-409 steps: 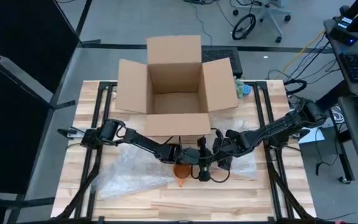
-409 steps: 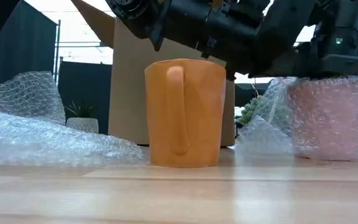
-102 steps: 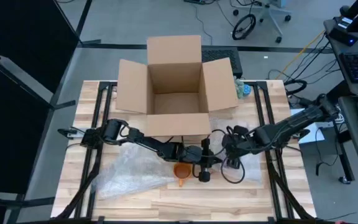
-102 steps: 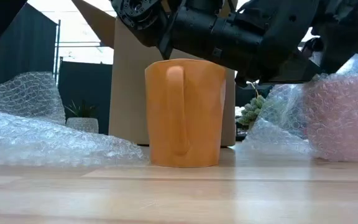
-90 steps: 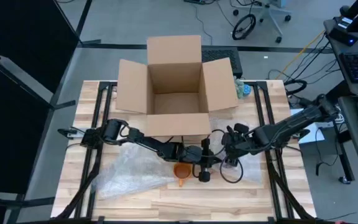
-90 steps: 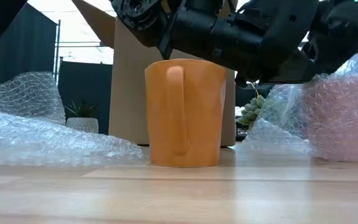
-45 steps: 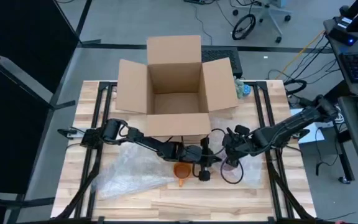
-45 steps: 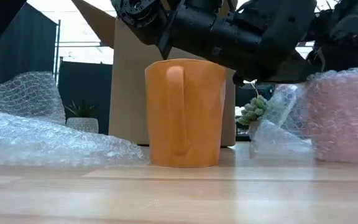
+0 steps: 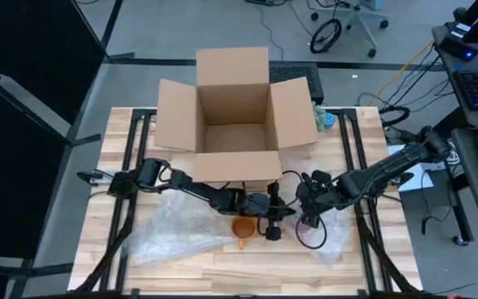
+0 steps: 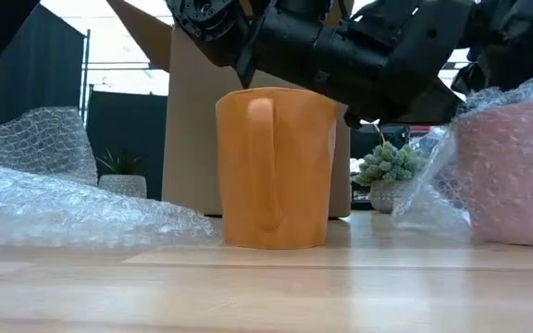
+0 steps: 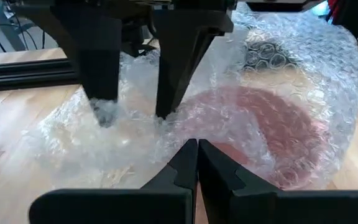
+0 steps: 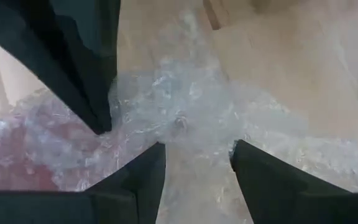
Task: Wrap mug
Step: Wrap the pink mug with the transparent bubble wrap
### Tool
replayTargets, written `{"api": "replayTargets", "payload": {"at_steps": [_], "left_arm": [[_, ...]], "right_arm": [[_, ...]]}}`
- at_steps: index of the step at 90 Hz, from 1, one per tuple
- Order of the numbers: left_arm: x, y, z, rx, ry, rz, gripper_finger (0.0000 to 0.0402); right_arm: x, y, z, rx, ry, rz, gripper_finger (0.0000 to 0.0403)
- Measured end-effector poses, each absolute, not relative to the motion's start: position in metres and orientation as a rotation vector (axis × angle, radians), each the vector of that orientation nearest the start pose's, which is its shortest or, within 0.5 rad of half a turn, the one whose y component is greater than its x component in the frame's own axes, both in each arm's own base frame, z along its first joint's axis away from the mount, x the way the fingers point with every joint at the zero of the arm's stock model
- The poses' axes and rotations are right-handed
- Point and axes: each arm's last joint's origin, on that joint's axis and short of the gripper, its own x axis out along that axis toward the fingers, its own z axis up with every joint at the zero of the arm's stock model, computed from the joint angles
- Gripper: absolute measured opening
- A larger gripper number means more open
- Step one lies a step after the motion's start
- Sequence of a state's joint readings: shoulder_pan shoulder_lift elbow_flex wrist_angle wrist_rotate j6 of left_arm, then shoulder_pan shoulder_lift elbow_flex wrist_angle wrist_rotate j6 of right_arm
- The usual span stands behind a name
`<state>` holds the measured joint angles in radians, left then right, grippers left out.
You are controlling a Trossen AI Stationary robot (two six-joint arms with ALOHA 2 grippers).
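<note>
The pink mug [image 11: 263, 134] stands on the table's right half, already swathed in bubble wrap [image 11: 303, 68]; what seems left is gathering and tucking the loose edge. It looks upright, long axis vertical; its handle is hidden. The right gripper [image 12: 194, 165] has its fingers spread around a bunched fold of wrap. The left gripper [image 11: 197, 163], fingers pressed together and empty, hovers beside it. The orange mug [image 10: 276, 166] stands bare, left of the pink one.

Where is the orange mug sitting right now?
In the high view the orange mug stands unwrapped on the table's near middle, just in front of the left gripper, with loose bubble wrap to its left and the cardboard box behind.
</note>
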<state>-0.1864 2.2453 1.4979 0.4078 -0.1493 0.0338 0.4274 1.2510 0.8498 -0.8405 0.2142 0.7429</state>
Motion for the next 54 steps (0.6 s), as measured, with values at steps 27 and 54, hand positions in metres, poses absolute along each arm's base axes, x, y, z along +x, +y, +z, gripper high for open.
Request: {"api": "replayTargets", "payload": {"at_steps": [27,54], "left_arm": [[0.488,-0.088,0.155,0.09,0.334,-0.042,0.0],[0.489,-0.087,0.155,0.09,0.333,-0.042,0.0]], "right_arm": [[0.197,0.09,0.209,0.296,1.208,-0.293,0.0171],[0.198,0.092,0.234,0.354,1.191,-0.234,0.0171]]}}
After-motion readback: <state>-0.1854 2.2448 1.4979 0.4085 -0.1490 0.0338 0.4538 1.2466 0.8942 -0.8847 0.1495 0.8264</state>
